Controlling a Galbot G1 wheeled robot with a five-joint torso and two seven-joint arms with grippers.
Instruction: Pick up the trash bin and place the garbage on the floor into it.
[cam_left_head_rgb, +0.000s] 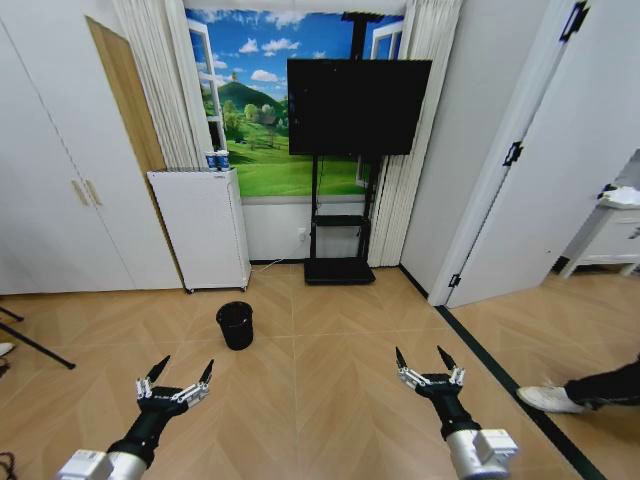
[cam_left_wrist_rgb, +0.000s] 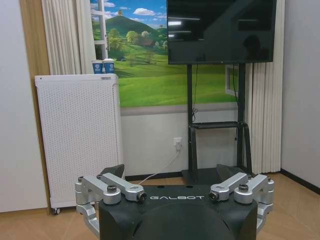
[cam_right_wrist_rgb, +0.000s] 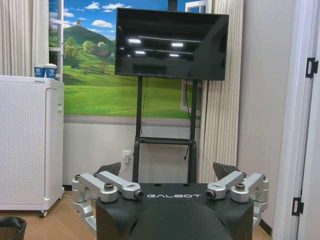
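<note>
Head view: the trash bin (cam_left_head_rgb: 235, 325) stands upright on the floor (cam_left_head_rgb: 330, 400), just in front of the white perforated box (cam_left_head_rgb: 203, 228); left gripper (cam_left_head_rgb: 178, 378) and right gripper (cam_left_head_rgb: 426, 364) hover well short of it, jaws spread wide, empty. Left wrist view: box (cam_left_wrist_rgb: 77, 137) ahead, fingers (cam_left_wrist_rgb: 107, 182) splayed, holding nothing. Right wrist view: bin's rim (cam_right_wrist_rgb: 11, 224) near the box; the mesh looks light and stiff, so the rim seems the best hold.

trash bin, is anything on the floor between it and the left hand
Nothing visible. The small black round wire-mesh trash bin stands on bare tan herringbone parquet floor, ahead and slightly right of the open left hand. The tall white perforated box stands behind the bin, against the wall.
</note>
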